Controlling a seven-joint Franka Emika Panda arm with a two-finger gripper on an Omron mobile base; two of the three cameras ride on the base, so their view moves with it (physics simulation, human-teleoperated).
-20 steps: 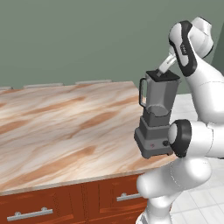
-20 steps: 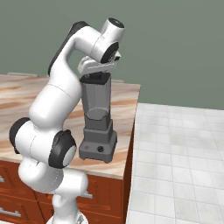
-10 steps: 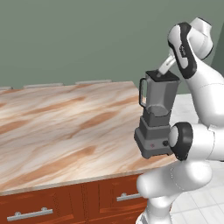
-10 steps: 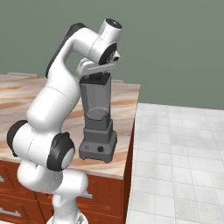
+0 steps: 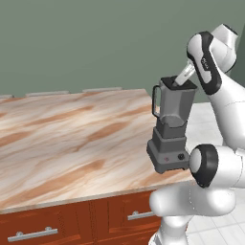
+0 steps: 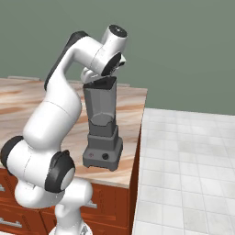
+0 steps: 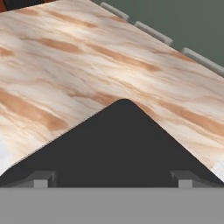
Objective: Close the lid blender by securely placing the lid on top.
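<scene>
— Well, where stood the blender [image 5: 170, 139]?
— Upright on the marble counter [image 5: 72, 139], close to its front right corner, knob and red button facing front. Handle on the jar's left side, seen from the left base view. From the right base view, stood just beside the counter's edge, next to the tiled floor [image 6: 183, 160].
— And the lid [image 7: 122, 148]?
— Up at the jar's rim. Showed as a dark slab [image 5: 178, 83] across the mouth, just under the hand. Looked a touch tilted from the right. Couldn't tell whether fully seated.
— Any closer look?
— Yes, through the hand view: black, one rounded corner pointing away, marble counter beyond it.
— What of the gripper [image 7: 112, 180]?
— Reached down at a slant onto the jar's top [image 5: 182, 79], arm arched high over the blender. Finger tips [image 7: 41, 179] set wide apart, one at each lower side of the lid.
— Clamped on it, then?
— Couldn't tell. Lay between and beyond the tips, but no contact at the pads could be made out.
— Anything else nearby?
— Red-brown drawers [image 5: 48, 225] with metal handles under the counter.
</scene>
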